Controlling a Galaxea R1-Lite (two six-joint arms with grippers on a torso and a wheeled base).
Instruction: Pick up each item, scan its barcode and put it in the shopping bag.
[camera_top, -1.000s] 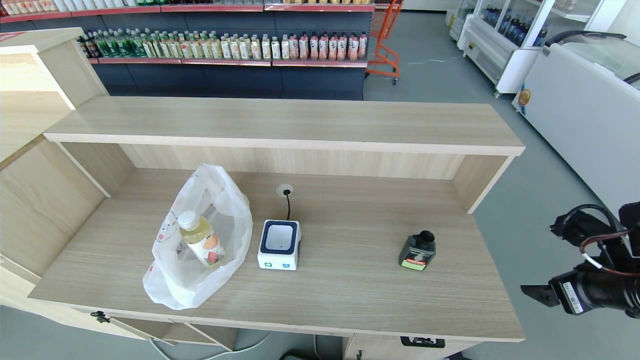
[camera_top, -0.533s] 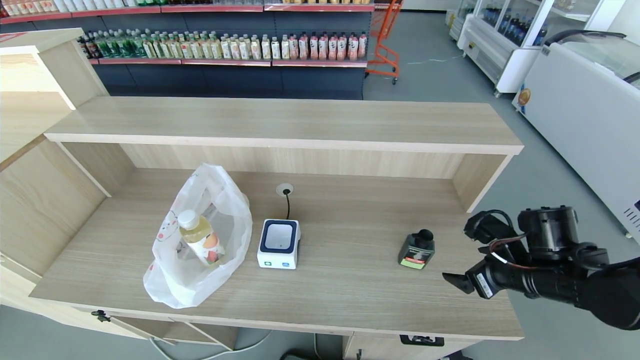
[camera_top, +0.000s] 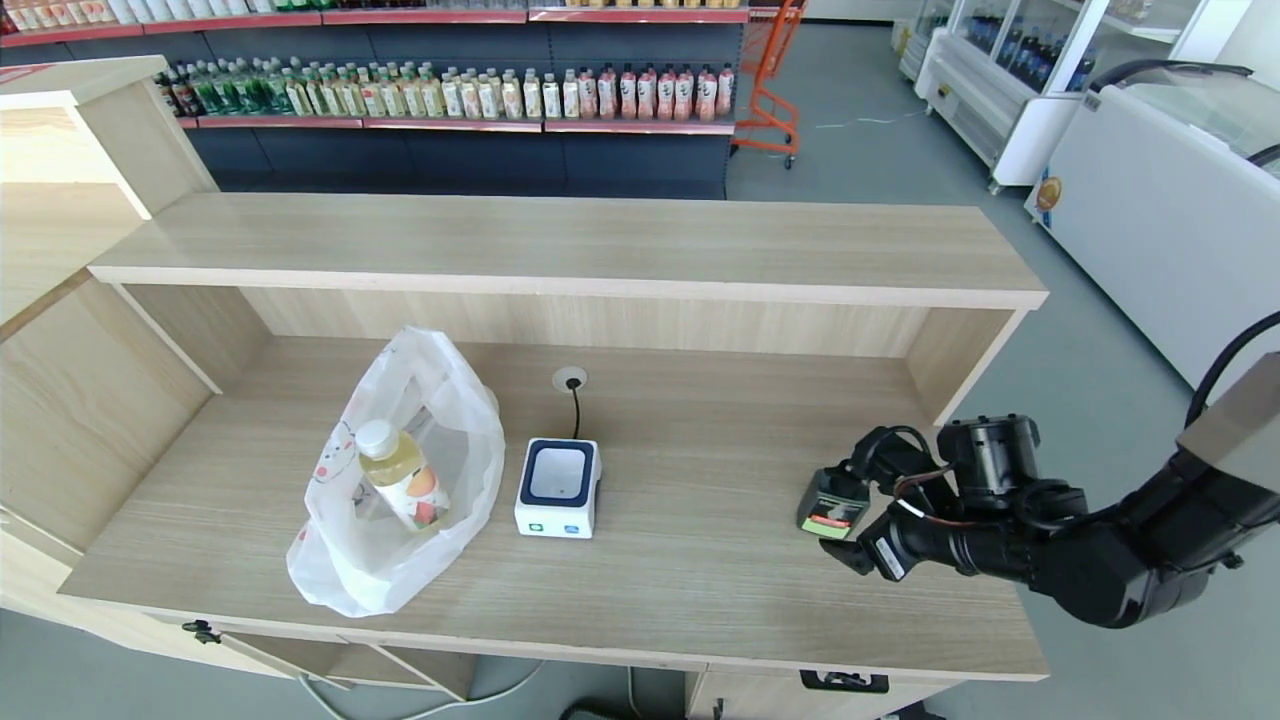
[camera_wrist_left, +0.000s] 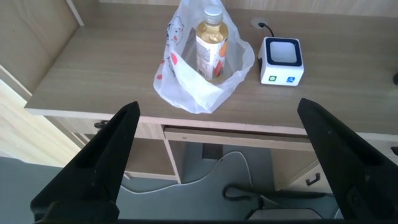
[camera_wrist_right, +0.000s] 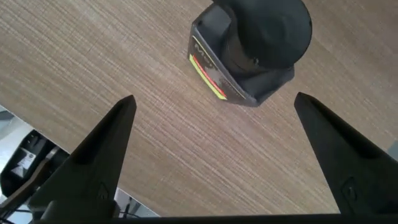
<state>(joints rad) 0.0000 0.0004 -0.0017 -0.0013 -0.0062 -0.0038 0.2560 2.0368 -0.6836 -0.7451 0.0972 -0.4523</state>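
**Right pincer (camera_wrist_right: 214, 102) spread at the dark bottle (camera_top: 833, 508); one drink in the bag**

From the left wrist we look down past the left pincer (camera_wrist_left: 217, 107), its two fingers wide apart and holding nothing, hanging off the near edge of the counter (camera_top: 700, 570). On the counter's left stands the white shopping bag (camera_top: 345, 560), mouth open, with a drink bottle (camera_top: 402, 486) leaning inside. Just right of the bag sits the scanner (camera_top: 557, 488), its cable (camera_top: 575, 410) running back to a hole in the counter. Well to the right stands the dark bottle, upright. The head view puts the right pincer close against it. The right wrist view adds that the fingers are parted, the bottle just beyond their tips and untouched.
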